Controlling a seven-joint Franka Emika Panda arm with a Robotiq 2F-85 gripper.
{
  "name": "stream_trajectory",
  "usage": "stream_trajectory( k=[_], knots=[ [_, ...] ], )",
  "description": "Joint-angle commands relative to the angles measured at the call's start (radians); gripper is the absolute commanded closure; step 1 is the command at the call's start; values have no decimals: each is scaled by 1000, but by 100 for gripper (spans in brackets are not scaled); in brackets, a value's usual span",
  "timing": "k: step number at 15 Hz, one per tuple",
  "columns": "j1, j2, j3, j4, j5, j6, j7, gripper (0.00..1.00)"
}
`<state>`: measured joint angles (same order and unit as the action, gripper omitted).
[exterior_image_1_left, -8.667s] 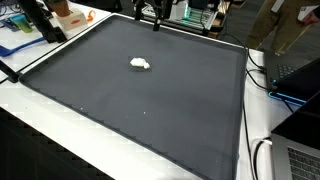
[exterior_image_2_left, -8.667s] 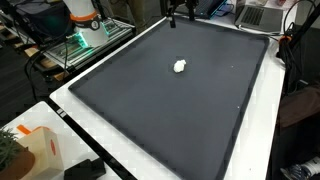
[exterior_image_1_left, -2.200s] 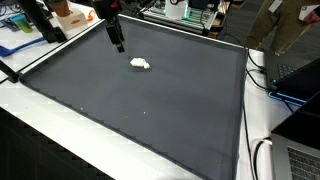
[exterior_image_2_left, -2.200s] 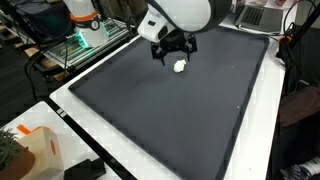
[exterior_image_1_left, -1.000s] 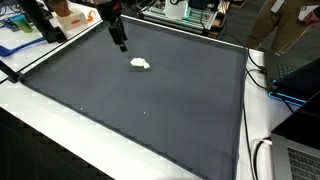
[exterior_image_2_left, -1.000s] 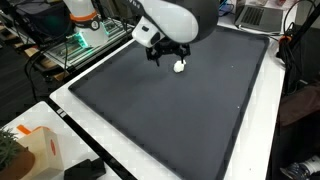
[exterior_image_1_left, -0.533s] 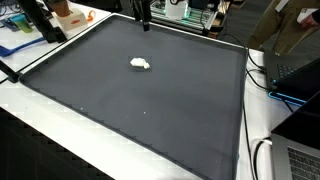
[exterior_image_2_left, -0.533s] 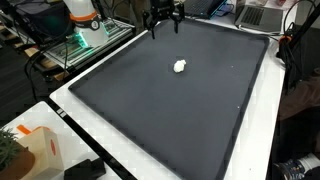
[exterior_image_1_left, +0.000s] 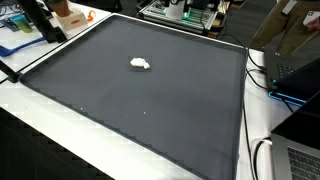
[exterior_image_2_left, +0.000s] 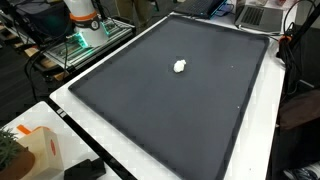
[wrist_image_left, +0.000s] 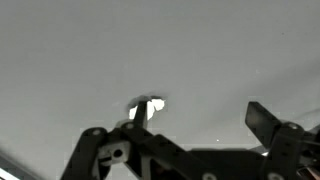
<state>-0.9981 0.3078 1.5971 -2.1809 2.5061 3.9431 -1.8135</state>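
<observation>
Gripper (wrist_image_left: 175, 128): jaws spread wide, nothing between them; shows in the wrist view only, well above the mat (exterior_image_1_left: 160, 110).
White lump (exterior_image_1_left: 141, 64): lies on the dark mat's far half, apart from the gripper.

A small white lump (exterior_image_1_left: 140, 64) lies on the dark mat (exterior_image_1_left: 150, 115), toward its far edge.

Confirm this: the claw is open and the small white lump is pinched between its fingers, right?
No. The claw is open, but the small white lump is not pinched: the wrist view shows it lying on the dark mat, clear of the fingers.
</observation>
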Motion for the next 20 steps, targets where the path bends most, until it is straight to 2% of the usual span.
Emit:
stream_trajectory(
  k=[1,4,5,6,8,11,13,14,15,16,18,20],
  knots=[
    [-18,-29,33,-12,0,-12,16,0],
    [-38,-63,48,-25,0,-25,24,0],
    [-24,-87,40,-29,-11,4,20,0],
    [-24,-60,51,-28,-10,35,-12,0],
    [-43,-3,102,-20,3,119,-103,0],
    [-82,68,216,-2,12,221,-160,0],
    [-119,136,331,8,9,296,-160,0],
    [-98,214,377,7,-55,360,-88,0],
    [-239,77,451,17,66,279,-197,0],
    [-113,111,348,12,1,288,-130,0],
    [-190,110,429,15,12,280,-152,0],
    [-214,107,444,15,13,276,-162,0]
  ],
)
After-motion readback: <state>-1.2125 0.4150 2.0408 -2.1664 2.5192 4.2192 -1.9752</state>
